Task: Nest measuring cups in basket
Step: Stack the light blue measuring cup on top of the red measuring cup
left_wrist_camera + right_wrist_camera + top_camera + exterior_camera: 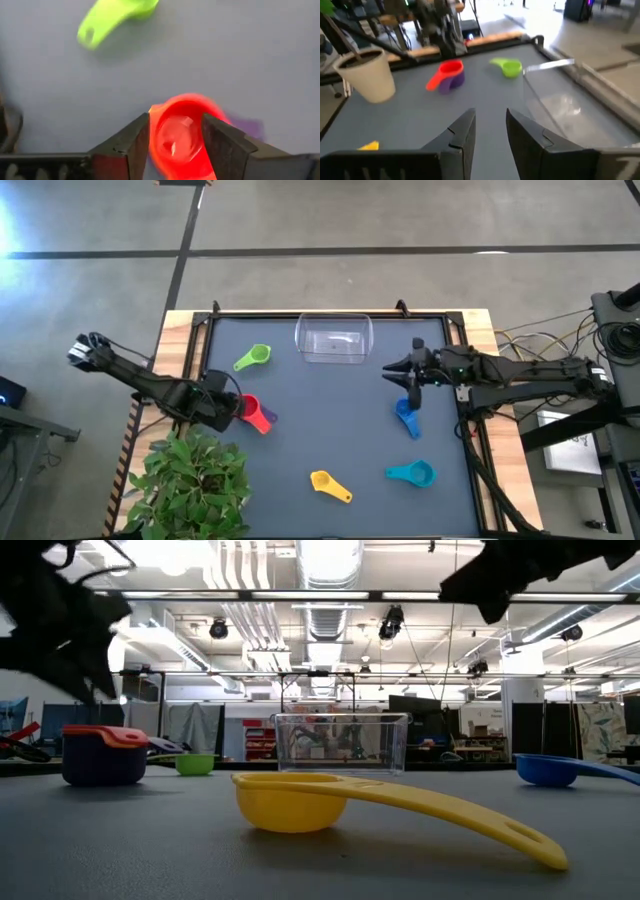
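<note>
L gripper (238, 406) sits over the red cup (250, 407), fingers spread either side of it, not pinching; red is stacked in the purple cup (266, 418), so likely lining up a grab. Green cup (252, 359) lies beside. Basket (334, 340) at table's far edge, nothing in it. Yellow cup (330, 484) up front. R gripper (408, 373) hovers near the basket, fingers apart, holding nothing; blue cup (406, 418) and teal cup (412, 473) lie below it.
</note>
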Controlling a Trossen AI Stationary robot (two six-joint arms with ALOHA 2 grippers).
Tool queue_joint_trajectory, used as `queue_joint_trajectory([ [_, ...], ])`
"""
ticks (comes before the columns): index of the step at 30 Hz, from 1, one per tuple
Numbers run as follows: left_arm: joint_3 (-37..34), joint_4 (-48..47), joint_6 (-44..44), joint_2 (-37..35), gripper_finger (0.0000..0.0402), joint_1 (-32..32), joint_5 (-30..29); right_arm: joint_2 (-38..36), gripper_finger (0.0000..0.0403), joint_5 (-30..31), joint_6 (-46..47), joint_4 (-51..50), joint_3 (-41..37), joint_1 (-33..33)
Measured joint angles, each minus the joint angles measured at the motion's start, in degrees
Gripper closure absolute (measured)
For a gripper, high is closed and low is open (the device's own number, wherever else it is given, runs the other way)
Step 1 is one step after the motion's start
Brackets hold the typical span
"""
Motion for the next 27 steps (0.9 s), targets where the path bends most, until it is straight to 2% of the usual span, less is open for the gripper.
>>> queue_joint_trajectory([
  [4, 2.96, 1.13, 6.68, -0.99, 0.0235, -0.16, -9.23, 0.98, 0.0283, 0.00, 2.55, -4.16, 0.00, 0.01],
  [7, 3.48, 5.92, 13.30, -1.04, 0.0235, -0.15, -14.71, 1.84, 0.0269, -0.60, 3.50, -6.67, 0.00, 0.02],
  [10, 2.83, 13.19, 20.27, -0.89, 0.0235, -0.15, -18.34, 2.53, 0.0259, -4.79, 4.03, -8.73, 0.00, 0.05],
  [15, 0.26, 26.36, 31.46, -0.45, 0.0235, -0.15, -21.98, 3.75, 0.0259, -12.09, 5.18, -13.37, 1.10, 1.85],
  [21, -5.73, 41.92, 39.34, -0.39, 0.0235, -0.20, -24.41, 8.30, 0.0266, -12.22, 4.95, -25.56, 6.28, 7.80],
  [27, -13.80, 63.43, 48.98, -0.36, 0.0235, -0.20, -24.32, 15.64, 0.0266, -12.21, 5.40, -34.46, 9.31, 14.71],
])
